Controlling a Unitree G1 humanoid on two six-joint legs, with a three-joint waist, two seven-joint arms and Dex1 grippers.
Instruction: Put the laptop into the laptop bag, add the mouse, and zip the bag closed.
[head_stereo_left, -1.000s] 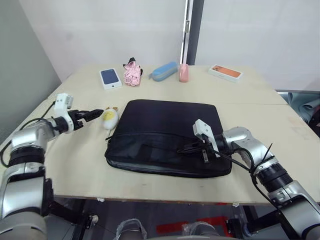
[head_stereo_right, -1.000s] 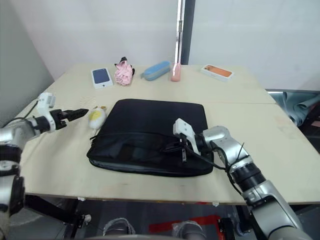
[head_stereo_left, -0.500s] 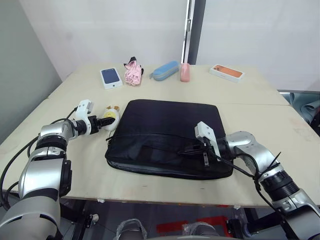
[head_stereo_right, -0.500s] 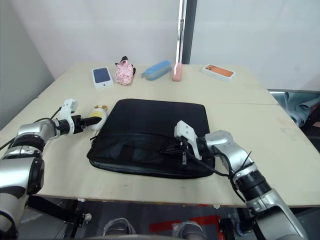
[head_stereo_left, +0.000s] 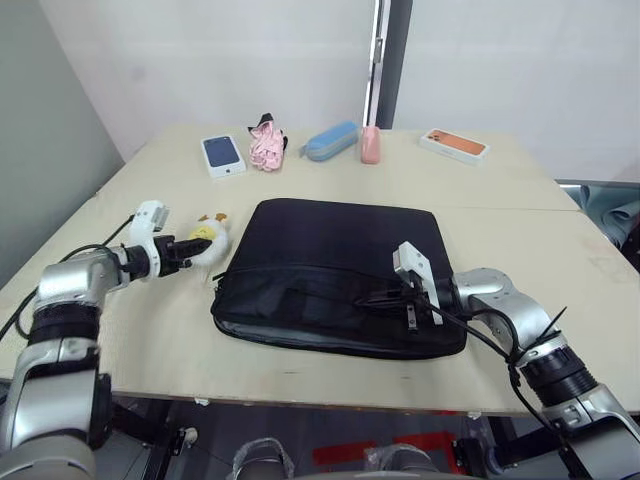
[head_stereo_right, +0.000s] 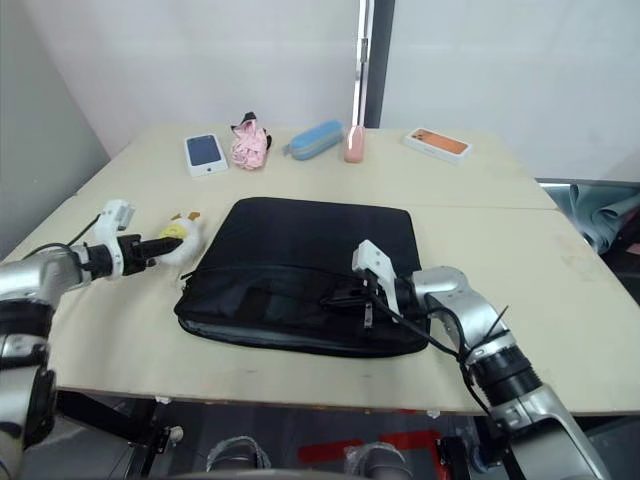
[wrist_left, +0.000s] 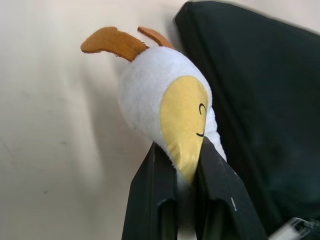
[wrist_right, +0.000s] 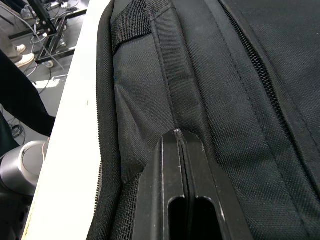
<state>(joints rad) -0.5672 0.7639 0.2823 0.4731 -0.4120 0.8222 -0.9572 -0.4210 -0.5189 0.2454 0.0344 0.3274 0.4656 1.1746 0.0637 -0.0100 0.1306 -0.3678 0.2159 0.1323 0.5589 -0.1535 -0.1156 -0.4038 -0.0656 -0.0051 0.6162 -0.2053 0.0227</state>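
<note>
The black laptop bag (head_stereo_left: 330, 250) lies flat in the middle of the table. Just off its left edge, my left gripper (head_stereo_left: 203, 250) is shut on a yellow-and-white plush toy (wrist_left: 170, 100), pinching its lower edge between both fingers (wrist_left: 150, 190). My right gripper (head_stereo_left: 372, 298) is shut, its tips (wrist_right: 177, 135) resting against the bag's front fabric beside a strap handle (wrist_right: 165, 55). The laptop and the mouse are out of view.
Along the table's far side stand a blue phone box (head_stereo_left: 221, 155), a pink bundle (head_stereo_left: 265, 146), a blue case (head_stereo_left: 329, 141), a pink bottle (head_stereo_left: 369, 145) and an orange phone box (head_stereo_left: 452, 144). The bag's front edge lies close to the table's near edge (head_stereo_left: 330, 392).
My left gripper reached the plush toy and closed from wide open onto it. The toy has shifted slightly left. The right gripper stays shut on the bag's front.
</note>
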